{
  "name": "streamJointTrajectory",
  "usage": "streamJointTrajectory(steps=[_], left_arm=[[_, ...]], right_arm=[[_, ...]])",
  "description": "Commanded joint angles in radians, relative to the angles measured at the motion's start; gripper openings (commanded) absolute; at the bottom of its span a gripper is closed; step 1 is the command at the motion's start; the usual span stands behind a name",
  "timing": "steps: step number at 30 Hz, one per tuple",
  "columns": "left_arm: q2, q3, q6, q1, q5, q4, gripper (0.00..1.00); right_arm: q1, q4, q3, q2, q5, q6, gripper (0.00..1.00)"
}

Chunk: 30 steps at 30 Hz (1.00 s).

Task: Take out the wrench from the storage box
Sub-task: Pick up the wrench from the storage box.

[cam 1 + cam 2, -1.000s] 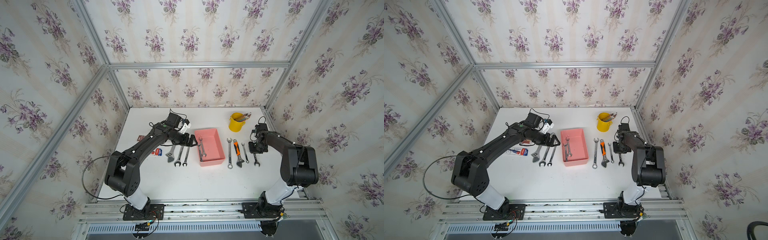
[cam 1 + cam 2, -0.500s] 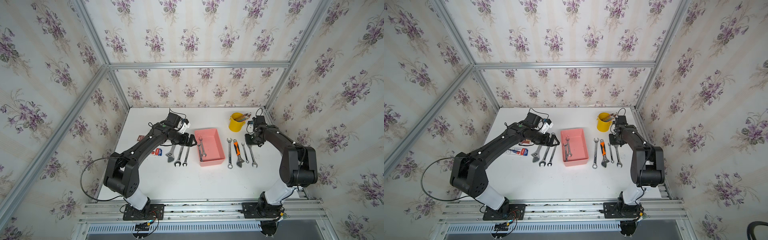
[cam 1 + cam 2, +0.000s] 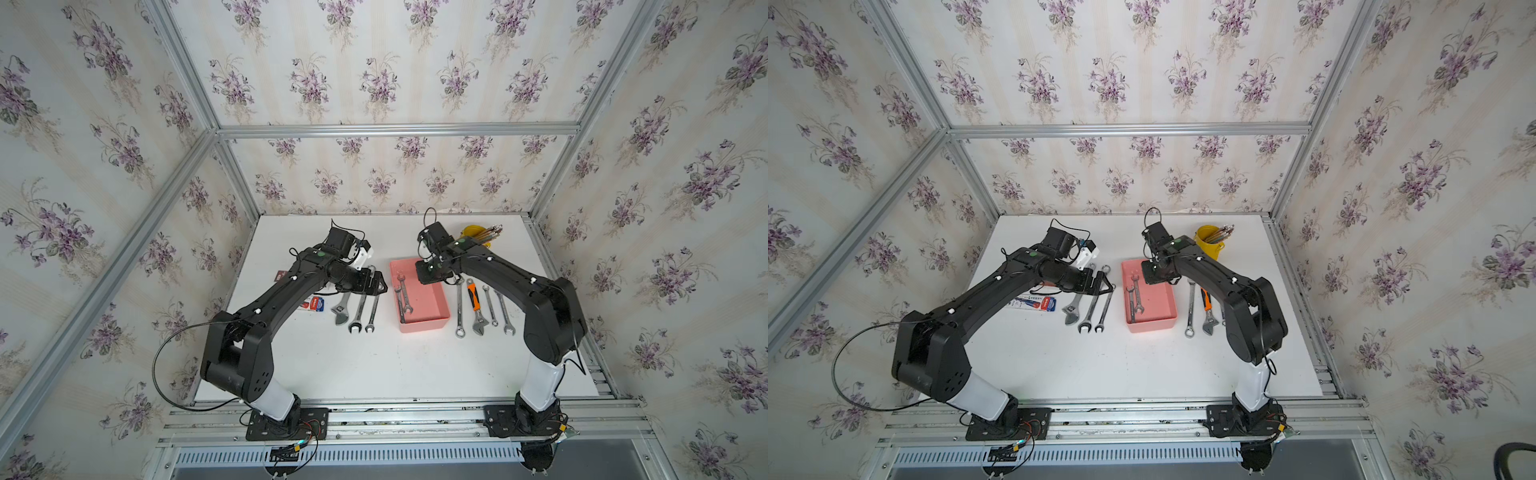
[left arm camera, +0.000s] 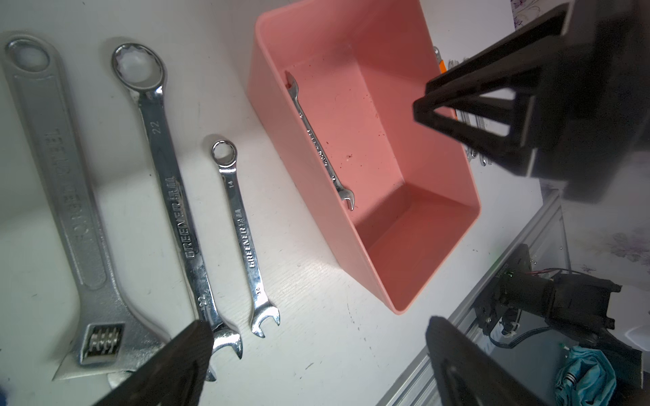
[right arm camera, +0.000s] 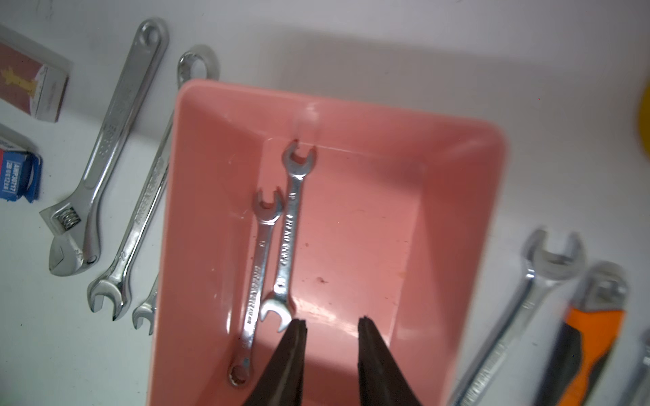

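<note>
The pink storage box lies mid-table. Two small silver wrenches lie side by side on its floor: a double open-end wrench and a shorter one. My right gripper hangs over the box's far end, jaws a little apart, nothing between them; both fingers are still well above the wrenches. My left gripper stands wide open and empty over the table left of the box. From the left wrist, only one wrench shows in the box.
Three wrenches lie left of the box, with small cartons beyond. Right of it lie several more, including an orange-handled adjustable wrench. A yellow cup of pencils stands at the back right.
My right arm has swung left from the wrenches right of the box to over the box's far end, and its jaws have parted slightly. The left arm has shifted slightly left.
</note>
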Motion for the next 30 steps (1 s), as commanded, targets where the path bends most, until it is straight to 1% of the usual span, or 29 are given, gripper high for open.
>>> streamJointTrajectory(steps=[1,3,6,10,20,23,27,30], left_arm=[[-0.029,-0.025,0.012,0.014,-0.005,-0.005,0.99],[-0.049,-0.046,0.013,0.025,-0.005,-0.008,0.99],[-0.072,-0.076,0.01,0.038,-0.001,-0.002,0.99],[-0.084,-0.094,0.016,0.049,-0.001,-0.009,0.99],[-0.084,-0.106,0.029,0.066,0.017,-0.012,0.99],[-0.084,-0.1,0.039,0.068,0.014,-0.023,0.99],[-0.087,-0.109,0.045,0.077,0.016,-0.032,0.99],[-0.08,-0.108,0.046,0.078,0.024,-0.028,0.99]], right_arm=[[0.027,0.019,0.01,0.057,0.012,0.053,0.31],[0.049,0.037,0.013,0.091,0.038,0.054,0.31],[0.067,0.043,0.008,0.143,0.044,0.054,0.31],[0.083,0.095,-0.017,0.154,0.034,0.078,0.32],[0.109,0.098,-0.065,0.21,0.072,0.084,0.31],[0.121,0.047,-0.058,0.233,0.12,0.065,0.31],[0.114,0.003,-0.09,0.203,0.184,0.045,0.3],[0.107,-0.047,-0.084,0.196,0.195,0.032,0.3]])
